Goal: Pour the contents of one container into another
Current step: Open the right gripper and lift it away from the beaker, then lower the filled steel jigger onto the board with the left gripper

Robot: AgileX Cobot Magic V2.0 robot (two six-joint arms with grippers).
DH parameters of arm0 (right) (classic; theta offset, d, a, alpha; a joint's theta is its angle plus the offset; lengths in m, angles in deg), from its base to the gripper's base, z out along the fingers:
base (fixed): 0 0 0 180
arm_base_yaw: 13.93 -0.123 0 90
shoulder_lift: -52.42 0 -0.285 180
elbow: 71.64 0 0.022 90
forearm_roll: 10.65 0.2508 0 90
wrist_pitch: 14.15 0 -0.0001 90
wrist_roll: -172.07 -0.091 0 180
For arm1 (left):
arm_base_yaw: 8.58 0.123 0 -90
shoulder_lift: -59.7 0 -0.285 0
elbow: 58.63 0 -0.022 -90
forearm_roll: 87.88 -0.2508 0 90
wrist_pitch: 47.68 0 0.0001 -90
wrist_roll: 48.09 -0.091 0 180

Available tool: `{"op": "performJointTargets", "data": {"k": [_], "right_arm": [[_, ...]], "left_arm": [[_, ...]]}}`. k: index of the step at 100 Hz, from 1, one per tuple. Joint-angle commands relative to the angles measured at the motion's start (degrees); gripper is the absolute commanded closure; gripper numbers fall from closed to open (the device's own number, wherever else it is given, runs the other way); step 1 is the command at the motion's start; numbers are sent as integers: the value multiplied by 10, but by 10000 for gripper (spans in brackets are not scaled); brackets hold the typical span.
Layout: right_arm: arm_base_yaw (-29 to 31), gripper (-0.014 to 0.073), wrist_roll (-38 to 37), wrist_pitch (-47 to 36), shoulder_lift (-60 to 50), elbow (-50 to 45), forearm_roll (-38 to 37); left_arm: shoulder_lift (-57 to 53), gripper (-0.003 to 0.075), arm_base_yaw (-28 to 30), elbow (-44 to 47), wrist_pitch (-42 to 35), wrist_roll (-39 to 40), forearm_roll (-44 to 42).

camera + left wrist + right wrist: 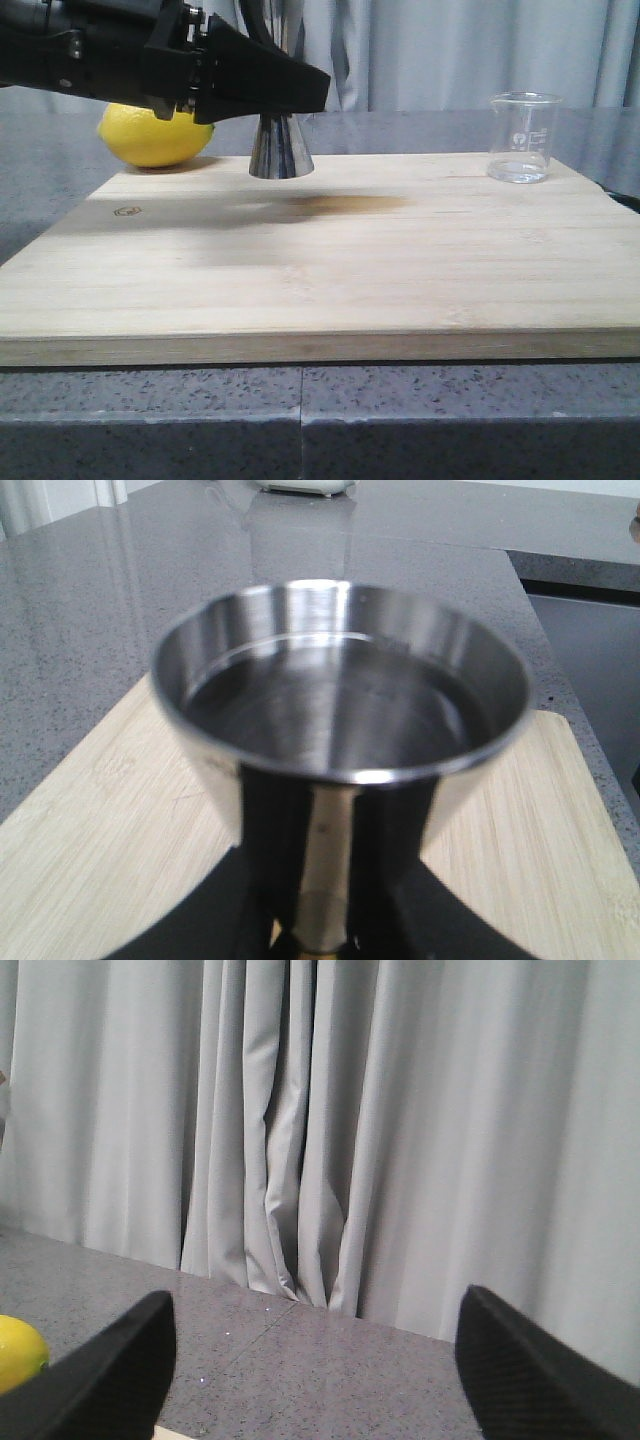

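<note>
So, biggest thing first: the wooden cutting board (330, 270) fills most of the front view, sitting on a speckled grey counter (300, 420) with pale curtains (400, 1130) behind. There's a darker stain on the board just near of the jigger.

Next down, the left gripper (285, 100) reaches in from the far left, and its black fingers (190, 925) are clamped on the narrow waist of the steel jigger (280, 148). In the front view the jigger looks to hang just above the back centre-left part of the board, a shadow under it, though we can't be sure it's clear of the wood. The left wrist view looks down into its upper cup (340, 690), and there seems to be liquid in there already, fairly high up.

The lemon (152, 136) sits off the board's far left corner, behind the arm.

The glass beaker (521, 137) stands upright on the far right of the board, well apart from the jigger, and holds a little clear liquid at the bottom.

The right gripper (310, 1380) shows only in its own wrist view: fingers spread wide, nothing between them, pointed at the curtains.

Our read: the pour into the jigger looks done or nearly so. Next move would be setting the jigger down gently and level so nothing slops, then letting go.
</note>
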Motion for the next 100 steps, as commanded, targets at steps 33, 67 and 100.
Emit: {"op": "performJointTargets", "data": {"k": [33, 67, 100], "right_arm": [[2, 60, -1, -35, -4, 14, -1], [2, 60, -1, -34, -4, 14, -1], [2, 60, -1, -34, -4, 14, -1]], "left_arm": [[-17, 661, 44, -16, 78, -10, 65], [-11, 661, 46, -16, 81, -22, 53], [-11, 661, 46, -12, 83, -22, 37]]}}
